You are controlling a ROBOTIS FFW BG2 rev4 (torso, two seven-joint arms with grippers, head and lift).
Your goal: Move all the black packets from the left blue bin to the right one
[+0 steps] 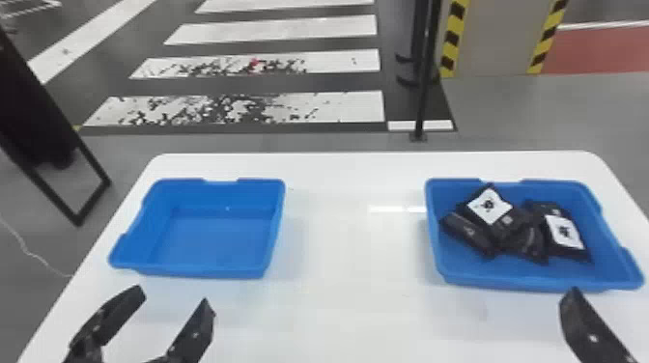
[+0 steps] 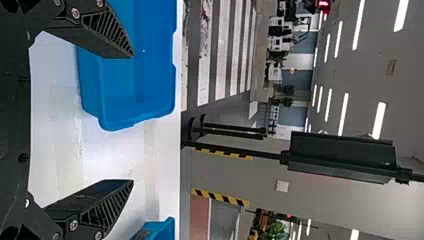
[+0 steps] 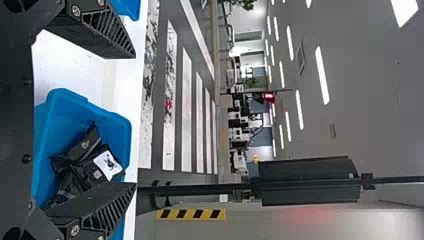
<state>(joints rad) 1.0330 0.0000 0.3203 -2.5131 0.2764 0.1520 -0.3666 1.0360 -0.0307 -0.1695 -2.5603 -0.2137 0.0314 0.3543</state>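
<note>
In the head view my left gripper (image 1: 174, 297) stands open in front of the left blue bin (image 1: 212, 241), whose inside is bare. My right gripper (image 1: 591, 333) is at the lower right, below the right blue bin (image 1: 483, 280). Several black packets lie heaped in that bin, among them one with a white label (image 1: 507, 219) and another at the right (image 1: 570, 248). The left wrist view has my left gripper (image 2: 134, 119) with fingers wide apart and nothing between them. My right gripper (image 3: 136, 120) is likewise spread in the right wrist view, with labelled packets (image 3: 97, 175) beyond it.
Both bins stand on a white table (image 1: 352, 251), with a wide stretch of tabletop between them. Behind the table's far edge is a black post (image 1: 422, 87) on the floor. A dark stand (image 1: 67, 193) is off to the left.
</note>
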